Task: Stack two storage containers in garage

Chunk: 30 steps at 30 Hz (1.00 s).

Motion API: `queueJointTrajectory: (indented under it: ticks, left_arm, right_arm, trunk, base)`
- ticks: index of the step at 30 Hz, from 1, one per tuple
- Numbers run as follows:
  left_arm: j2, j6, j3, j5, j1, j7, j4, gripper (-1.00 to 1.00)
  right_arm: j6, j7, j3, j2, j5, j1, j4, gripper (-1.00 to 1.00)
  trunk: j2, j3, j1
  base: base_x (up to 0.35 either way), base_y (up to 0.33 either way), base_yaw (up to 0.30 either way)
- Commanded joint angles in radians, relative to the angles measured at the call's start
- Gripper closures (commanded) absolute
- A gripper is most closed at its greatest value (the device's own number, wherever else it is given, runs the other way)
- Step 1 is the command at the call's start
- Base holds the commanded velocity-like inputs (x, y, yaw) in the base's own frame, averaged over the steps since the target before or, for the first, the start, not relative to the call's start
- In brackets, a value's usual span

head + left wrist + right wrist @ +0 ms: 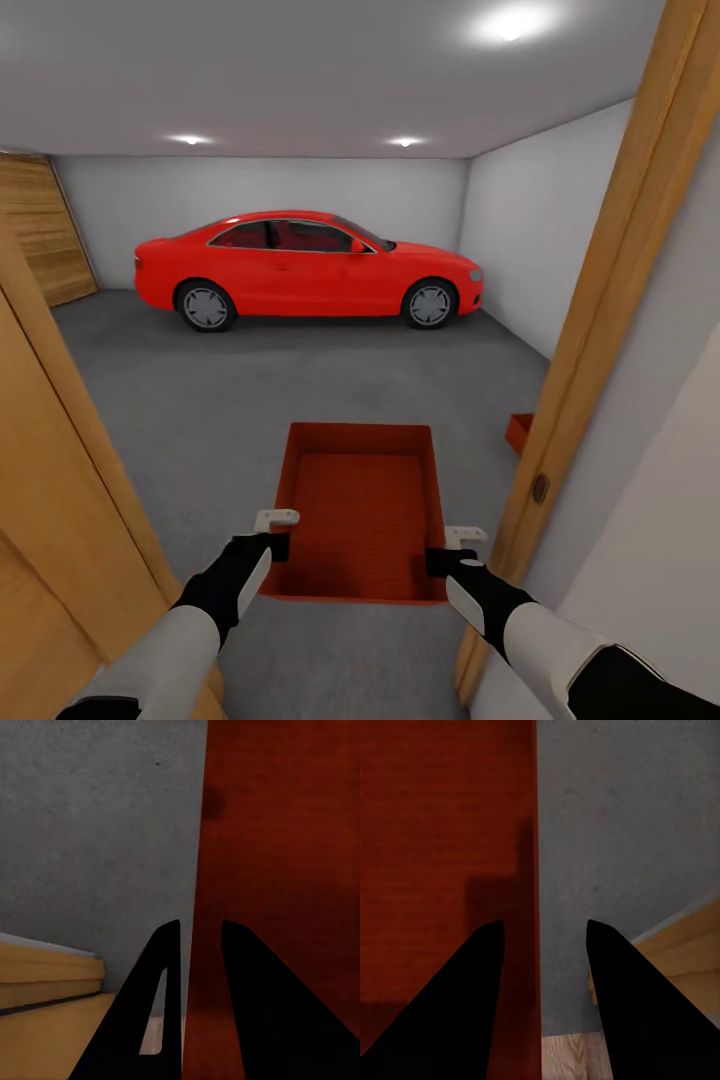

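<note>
Apparently both grippers' fingers astride the storage container walls.

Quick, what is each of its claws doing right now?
Left gripper: closed on the storage container's left wall.
Right gripper: closed on its right wall.

Two orange-red storage containers: one between the two end effectors, left and right; a second ahead of the right end effector, partly hidden by the door frame. One red car. Three ceiling lights.
</note>
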Motion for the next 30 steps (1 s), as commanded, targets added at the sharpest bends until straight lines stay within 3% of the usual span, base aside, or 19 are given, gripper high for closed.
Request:
queueJointTrajectory:
  ticks: [1,30]
  left_arm:
    - [0.000,0.006,-0.005,0.005,0.000,0.006,0.001,1.00]
    - [0.000,0.005,-0.005,0.004,0.000,0.006,0.004,1.00]
  right_arm:
    - [0.003,-0.024,0.003,-0.028,0.015,-0.002,-0.003,1.00]
    - [0.003,-0.024,0.003,-0.028,0.015,-0.002,-0.002,1.00]
  trunk:
    - [-0.002,-0.002,0.001]
    - [-0.002,-0.002,0.001]
  base:
    - [0.154,0.000,0.000]
    - [0.315,0.042,0.000]
